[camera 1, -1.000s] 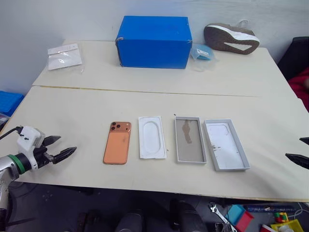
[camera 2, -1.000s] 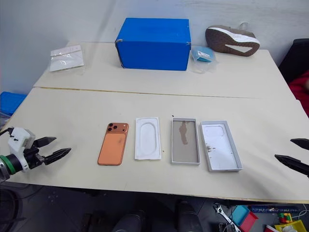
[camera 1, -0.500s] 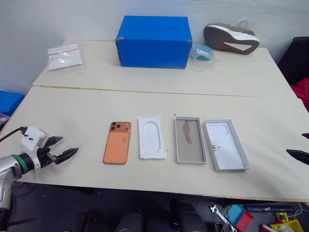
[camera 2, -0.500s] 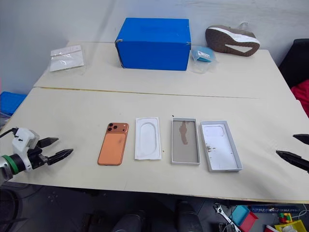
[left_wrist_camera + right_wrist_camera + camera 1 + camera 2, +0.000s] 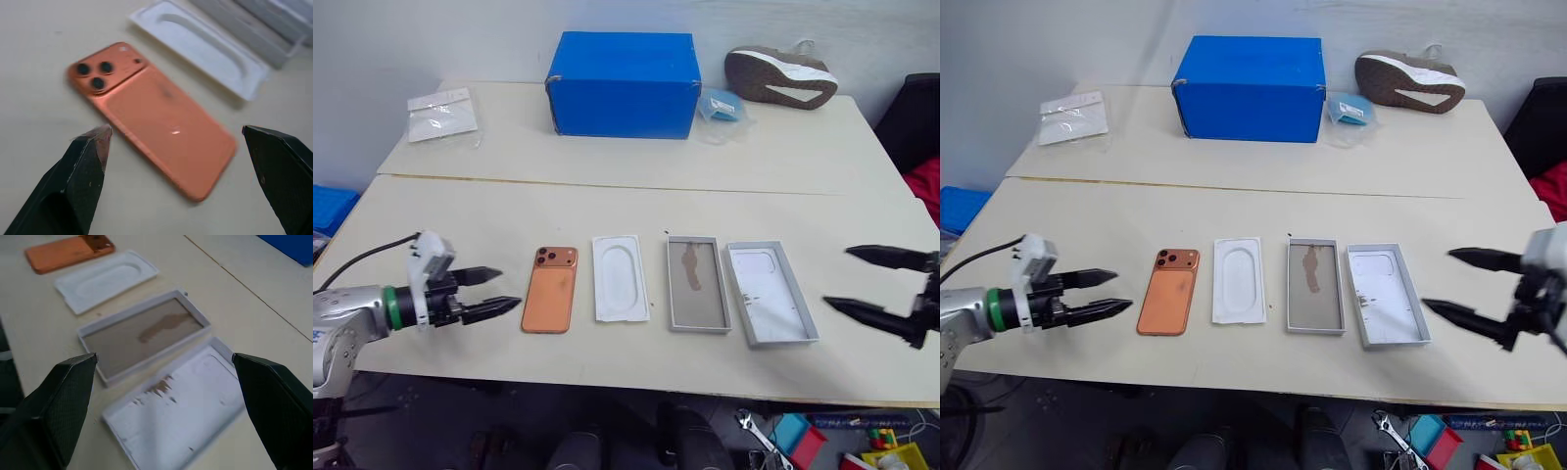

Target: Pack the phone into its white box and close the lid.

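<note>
The flat orange phone (image 5: 550,289) lay outside the shallow white box (image 5: 698,283), both grippers' fingers open, nothing packed.

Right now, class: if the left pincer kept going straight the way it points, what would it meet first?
Most likely the phone: the open left pincer points at its near long edge, with bare table between; height is hard to judge.
</note>
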Controlling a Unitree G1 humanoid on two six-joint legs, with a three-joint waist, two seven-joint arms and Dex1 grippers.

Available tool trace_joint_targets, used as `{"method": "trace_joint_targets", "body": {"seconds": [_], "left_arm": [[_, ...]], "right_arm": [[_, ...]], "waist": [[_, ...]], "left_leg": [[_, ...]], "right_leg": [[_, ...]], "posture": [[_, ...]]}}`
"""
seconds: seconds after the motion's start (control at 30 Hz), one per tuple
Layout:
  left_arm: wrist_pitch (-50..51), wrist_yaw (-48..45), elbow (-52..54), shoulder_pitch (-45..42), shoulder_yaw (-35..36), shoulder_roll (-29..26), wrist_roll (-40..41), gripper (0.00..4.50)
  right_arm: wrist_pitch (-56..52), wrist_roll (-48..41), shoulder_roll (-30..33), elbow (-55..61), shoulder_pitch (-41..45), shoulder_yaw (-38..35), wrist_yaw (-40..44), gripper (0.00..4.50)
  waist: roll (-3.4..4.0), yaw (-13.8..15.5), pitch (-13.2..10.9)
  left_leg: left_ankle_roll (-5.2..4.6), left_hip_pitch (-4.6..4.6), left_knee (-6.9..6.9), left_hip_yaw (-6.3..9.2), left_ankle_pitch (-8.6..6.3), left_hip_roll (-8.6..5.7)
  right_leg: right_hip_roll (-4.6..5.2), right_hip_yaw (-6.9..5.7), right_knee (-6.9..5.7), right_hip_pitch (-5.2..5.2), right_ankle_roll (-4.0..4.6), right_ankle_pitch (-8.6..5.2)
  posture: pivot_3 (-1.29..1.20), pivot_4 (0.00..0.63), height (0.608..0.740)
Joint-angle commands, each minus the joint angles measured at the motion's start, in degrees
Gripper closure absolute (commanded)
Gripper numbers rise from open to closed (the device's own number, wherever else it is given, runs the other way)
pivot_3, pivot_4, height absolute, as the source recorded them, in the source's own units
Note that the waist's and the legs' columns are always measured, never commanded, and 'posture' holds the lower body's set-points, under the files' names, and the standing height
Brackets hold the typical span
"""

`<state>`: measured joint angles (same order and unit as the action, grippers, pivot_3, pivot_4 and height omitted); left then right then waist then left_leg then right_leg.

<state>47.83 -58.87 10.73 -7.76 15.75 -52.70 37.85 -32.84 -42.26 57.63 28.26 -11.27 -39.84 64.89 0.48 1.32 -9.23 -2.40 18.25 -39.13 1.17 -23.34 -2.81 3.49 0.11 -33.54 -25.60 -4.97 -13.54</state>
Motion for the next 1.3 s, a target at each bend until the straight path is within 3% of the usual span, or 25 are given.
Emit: {"method": "trace_joint_targets", "body": {"seconds": [0.03, 0.27, 0.37, 0.57, 0.77, 0.9, 1.03, 1.3], "left_arm": [[11.02, 1.65, 4.75, -2.53, -2.16, -0.36, 6.73, 0.01], [33.89, 13.00, 6.09, -9.25, -4.50, 7.59, 15.73, 0.01], [39.55, 18.24, 5.03, -12.65, -5.51, 12.45, 15.27, 0.01], [44.67, 25.66, -1.27, -19.48, -7.11, 20.08, 13.93, 0.01], [44.64, 29.99, -5.85, -24.67, -10.04, 23.21, 9.81, 0.01], [44.34, 29.93, -8.47, -25.82, -10.76, 24.11, 8.96, 0.84], [44.67, 30.12, -12.22, -27.60, -10.51, 25.04, 9.68, 2.12], [42.99, 29.49, -17.87, -29.12, -11.80, 26.39, 7.06, 2.12]], "right_arm": [[0.26, -1.40, -1.55, 7.80, 0.57, 2.57, -3.40, 0.01], [4.75, 3.54, -3.67, 15.78, -1.88, 10.28, -5.56, 0.01], [7.44, 6.85, -4.33, 16.86, -3.03, 13.74, -5.81, 0.01], [9.34, 8.95, -5.20, 16.70, -2.21, 17.71, -7.34, 0.01], [9.47, 9.25, -6.30, 17.40, -2.72, 18.66, -9.00, 0.01], [9.24, 9.18, -7.30, 18.29, -3.75, 18.48, -10.57, 0.00], [9.30, 9.53, -7.57, 18.80, -4.68, 18.35, -11.55, 0.00], [9.54, 10.00, -7.60, 18.89, -5.33, 18.67, -12.85, 0.00]], "waist": [[0.00, 0.02, 0.00], [-0.11, 0.08, -0.02], [-0.19, 0.21, 0.01], [-0.30, 0.07, 0.02], [-0.34, 0.10, 0.01], [-0.34, 0.10, 0.01], [-0.34, 0.11, 0.01], [-0.34, 0.17, 0.02]], "left_leg": [[0.00, -0.01, 0.00, 0.00, 0.00, 0.00], [0.05, 0.00, -0.07, 0.03, 0.03, -0.02], [0.08, 0.02, -0.16, 0.03, 0.06, -0.03], [0.21, 0.00, -0.34, 0.04, 0.12, -0.06], [0.36, 0.00, -0.50, 0.10, 0.16, -0.04], [0.41, 0.00, -0.56, 0.15, 0.18, -0.05], [0.45, 0.01, -0.65, 0.18, 0.19, -0.05], [0.49, 0.08, -0.80, 0.32, 0.17, -0.05]], "right_leg": [[0.00, -0.01, -0.01, 0.00, 0.00, 0.00], [-0.04, -0.09, -0.03, -0.01, -0.02, 0.00], [-0.04, -0.14, -0.07, 0.00, -0.02, 0.01], [-0.06, -0.16, -0.23, 0.01, -0.03, 0.01], [-0.07, -0.22, -0.34, 0.01, -0.03, 0.01], [-0.06, -0.27, -0.37, 0.02, -0.03, 0.01], [-0.06, -0.29, -0.35, 0.03, -0.03, 0.01], [-0.04, -0.41, -0.36, 0.05, -0.03, 0.01]], "posture": [[0.00, 0.150, 0.740], [0.00, 0.150, 0.740], [0.00, 0.150, 0.740], [0.00, 0.150, 0.740], [0.00, 0.150, 0.740], [0.00, 0.150, 0.740], [0.00, 0.150, 0.740], [0.00, 0.150, 0.740]]}}
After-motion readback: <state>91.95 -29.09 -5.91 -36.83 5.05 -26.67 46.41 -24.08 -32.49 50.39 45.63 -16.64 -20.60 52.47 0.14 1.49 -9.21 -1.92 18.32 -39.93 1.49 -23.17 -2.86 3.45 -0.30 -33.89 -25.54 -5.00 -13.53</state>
